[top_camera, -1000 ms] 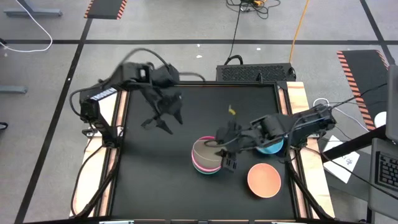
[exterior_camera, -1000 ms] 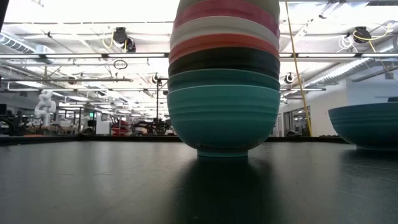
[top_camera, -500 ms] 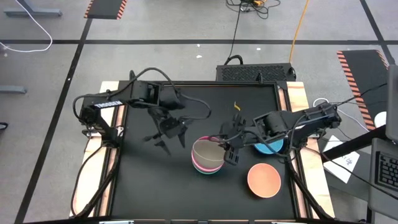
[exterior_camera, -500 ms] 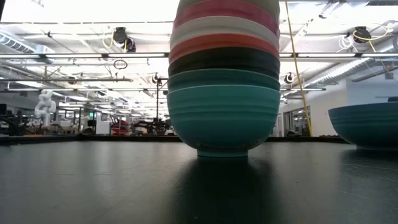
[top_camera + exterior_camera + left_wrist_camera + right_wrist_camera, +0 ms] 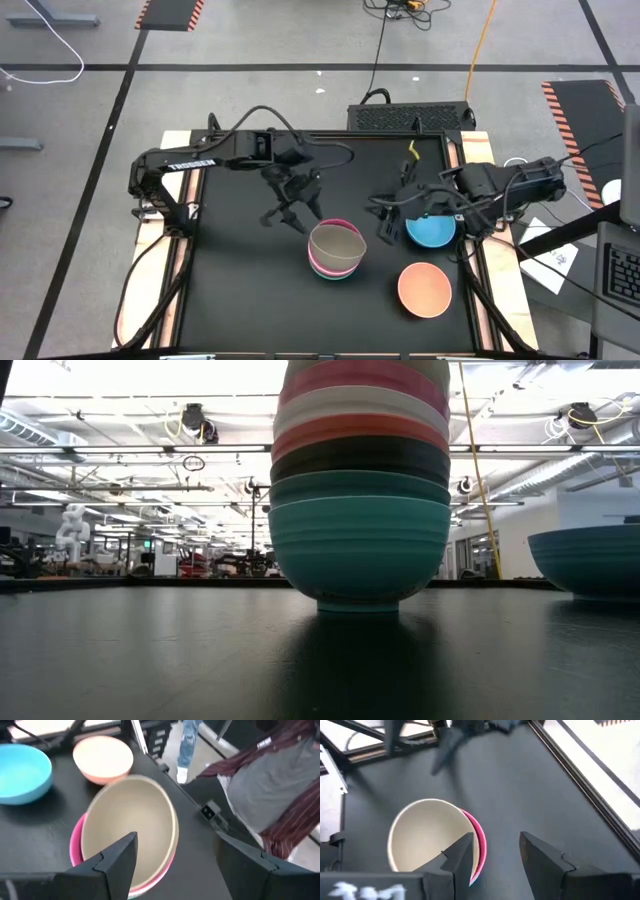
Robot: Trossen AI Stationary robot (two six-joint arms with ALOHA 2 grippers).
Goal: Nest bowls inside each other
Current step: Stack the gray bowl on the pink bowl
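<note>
Beside the stack of bowls (image 5: pixel 336 251), the left pincer (image 5: pixel 297 213) hovers wide to steady it; the right pincer (image 5: pixel 381 210), empty and open, hangs near the blue bowl (image 5: pixel 433 231).

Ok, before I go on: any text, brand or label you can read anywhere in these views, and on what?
"TROSSEN", white letters on the left arm, only just legible in the high view.
White marking beside the right gripper's fingers in the right wrist view: too blurred to read.
The bowls: no text.

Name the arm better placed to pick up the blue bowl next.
Probably the right. Its claw hangs open right beside the blue bowl, while the left claw, also open, is across the stack, farther from the bowl.
</note>
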